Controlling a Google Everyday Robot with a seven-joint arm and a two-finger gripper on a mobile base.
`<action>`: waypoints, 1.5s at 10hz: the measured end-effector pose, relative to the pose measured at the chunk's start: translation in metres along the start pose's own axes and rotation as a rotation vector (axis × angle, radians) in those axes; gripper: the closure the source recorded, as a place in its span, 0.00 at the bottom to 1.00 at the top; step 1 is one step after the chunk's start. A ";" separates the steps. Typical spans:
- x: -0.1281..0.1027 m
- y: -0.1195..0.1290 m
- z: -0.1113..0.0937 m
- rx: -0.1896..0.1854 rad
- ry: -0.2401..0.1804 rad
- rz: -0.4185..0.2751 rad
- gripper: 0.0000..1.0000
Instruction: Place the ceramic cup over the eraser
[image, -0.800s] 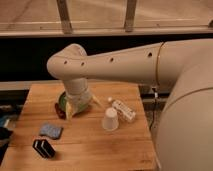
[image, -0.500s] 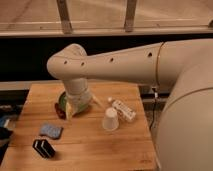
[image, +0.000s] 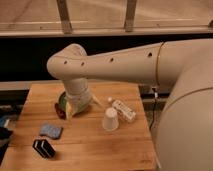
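The ceramic cup (image: 110, 119) stands near the middle of the wooden surface (image: 90, 152), a little to the right. Its narrow end is up and its wider end is down on the surface. It is bare, with nothing touching it from above. The eraser (image: 44, 148), black with thin pale stripes, lies at about 8 o'clock from the cup. It is well apart from the cup, close to the near left corner of the surface.

Just beside the cup at 1 o'clock lies a white rectangular box (image: 124, 110), set on a slant; I cannot tell whether it touches the cup. A blue-grey soft pad (image: 51, 131) rests at 9 o'clock from the cup and at 1 o'clock from the eraser, near the eraser but apart from it. At 10 o'clock from the cup sits a green bowl with something yellow in it.

The gripper (image: 82, 106) hangs over that bowl's right side, at the end of the pale arm (image: 115, 62), which reaches in from 3 o'clock and bends down at its elbow. The jaws are spread wide and released. I cannot tell whether they touch the bowl. They are apart from both cup and eraser.
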 end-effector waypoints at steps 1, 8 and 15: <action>0.000 0.000 0.000 0.000 0.000 0.000 0.20; 0.000 0.000 0.000 0.000 0.000 0.000 0.20; -0.017 -0.010 -0.020 0.024 -0.082 0.005 0.20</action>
